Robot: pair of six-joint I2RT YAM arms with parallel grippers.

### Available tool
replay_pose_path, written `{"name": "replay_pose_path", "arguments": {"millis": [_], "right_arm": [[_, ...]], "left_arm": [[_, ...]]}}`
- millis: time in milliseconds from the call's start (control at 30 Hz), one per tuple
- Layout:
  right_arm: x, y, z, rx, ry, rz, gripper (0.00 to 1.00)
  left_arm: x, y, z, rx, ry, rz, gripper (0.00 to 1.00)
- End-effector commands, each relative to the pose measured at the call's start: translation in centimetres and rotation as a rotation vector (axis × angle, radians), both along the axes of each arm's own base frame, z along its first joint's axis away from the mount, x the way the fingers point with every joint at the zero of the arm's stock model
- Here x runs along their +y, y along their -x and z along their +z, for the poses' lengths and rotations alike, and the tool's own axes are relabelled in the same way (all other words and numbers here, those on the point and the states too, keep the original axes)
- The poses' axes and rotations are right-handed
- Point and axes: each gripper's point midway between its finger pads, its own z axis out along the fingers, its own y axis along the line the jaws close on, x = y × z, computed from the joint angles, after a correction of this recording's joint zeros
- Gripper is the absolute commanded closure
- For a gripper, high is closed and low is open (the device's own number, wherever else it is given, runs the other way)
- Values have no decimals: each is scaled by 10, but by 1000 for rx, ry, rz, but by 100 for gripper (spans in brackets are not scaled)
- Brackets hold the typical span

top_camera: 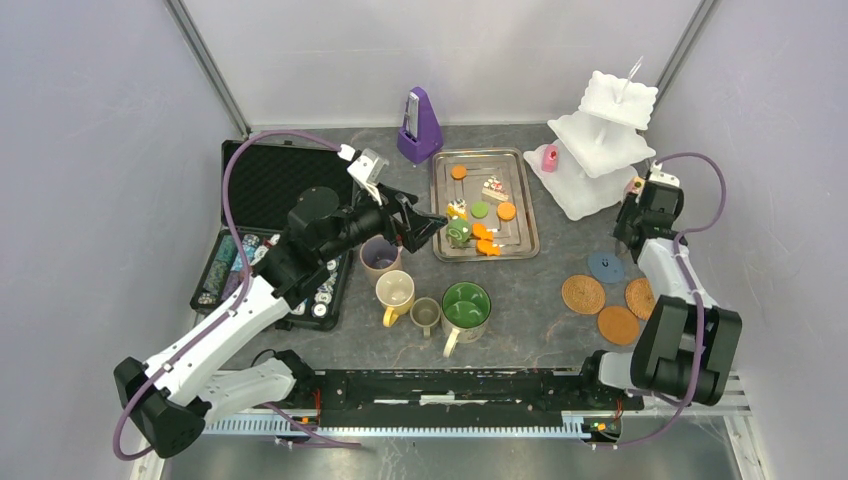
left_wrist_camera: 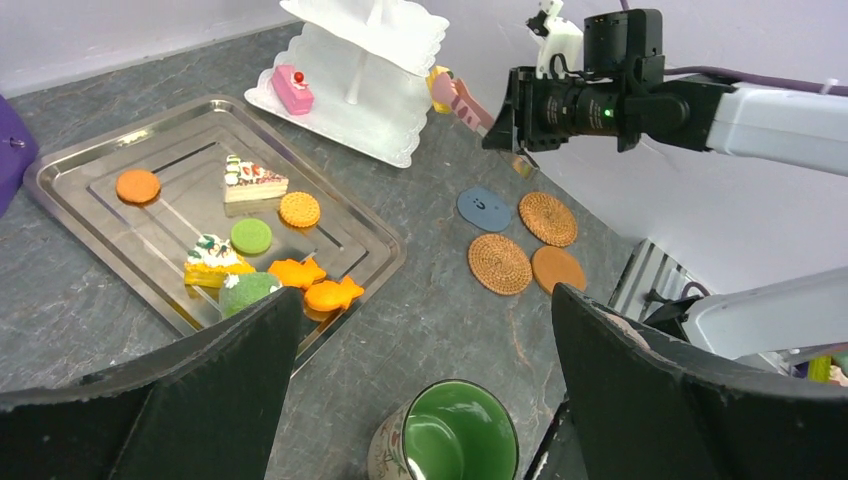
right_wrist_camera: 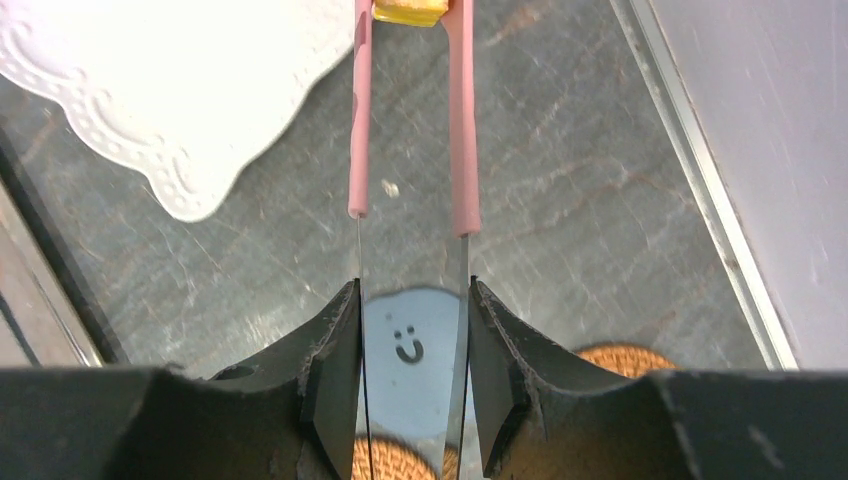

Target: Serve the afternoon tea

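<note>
the grey worktop (top_camera: 540,290) carries a tea service that looks barely begun. the white three-tier stand (top_camera: 600,150) sits in the far right corner, and only one pink pastry (top_camera: 549,157) rests on its bottom tier; the upper tiers look bare. the steel tray (top_camera: 515,170) at the middle of the far edge holds most of the pastries, orange, green and iced ones among them. the four mugs stand clustered towards the near edge, left of centre: big green mug (top_camera: 466,305), yellow mug (top_camera: 395,293), mauve mug (top_camera: 380,255) and olive mug (top_camera: 426,315), none of them on a coaster. the cork coasters (top_camera: 583,294) lie near the right edge beside a blue smiley coaster (top_camera: 605,266), all unoccupied. the left hand (top_camera: 432,228) hangs released, fingers wide with nothing between them, over the tray's near left corner. the right hand (right_wrist_camera: 410,300) is clenched on pink tongs (right_wrist_camera: 462,130), whose tips pinch a small yellow pastry (right_wrist_camera: 408,10) just beside the stand's bottom tier. that piece wants placing, then the remaining pastries and every mug.
</note>
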Motion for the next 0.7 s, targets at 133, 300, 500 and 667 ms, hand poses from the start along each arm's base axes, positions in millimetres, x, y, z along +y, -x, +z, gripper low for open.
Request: {"name": "replay_pose_path", "arguments": {"millis": [133, 300, 500, 667], "right_arm": [[-3, -68, 40, -250, -64, 135, 100], [-9, -85, 37, -250, -53, 165, 100], [-18, -97, 35, -243, -22, 177, 99], [-28, -99, 27, -202, 10, 159, 96]], "left_arm": [[8, 3, 37, -116, 33, 18, 0], [12, 5, 36, -115, 22, 25, 0], [11, 6, 36, -116, 21, 23, 0], [10, 6, 35, -113, 17, 21, 0]]}}
